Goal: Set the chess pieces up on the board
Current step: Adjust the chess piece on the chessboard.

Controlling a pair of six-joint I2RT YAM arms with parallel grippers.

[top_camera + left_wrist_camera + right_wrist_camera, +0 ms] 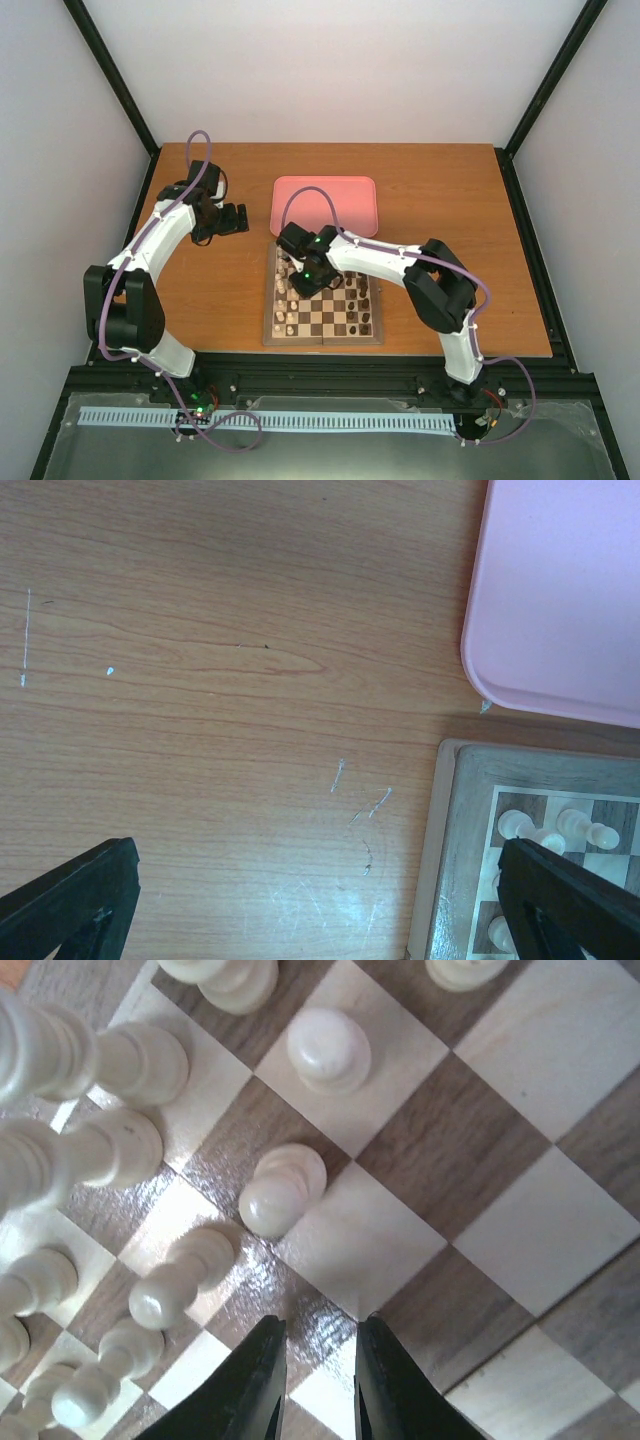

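We find the right pincer (315,1360) narrow and empty over the board (322,336), cream chess pieces (282,1188) crowding ahead, pink tray (325,205) beyond.

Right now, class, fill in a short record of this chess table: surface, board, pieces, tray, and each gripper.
surface: wooden table
board: checkered chessboard in front of the arms
light pieces: cream pieces standing on the board's left side
dark pieces: dark pieces along its right side
tray: pink tray just beyond the board, nothing visible in it
left gripper: left gripper open above bare table, holding nothing
right gripper: right gripper nearly closed, low over the board, empty
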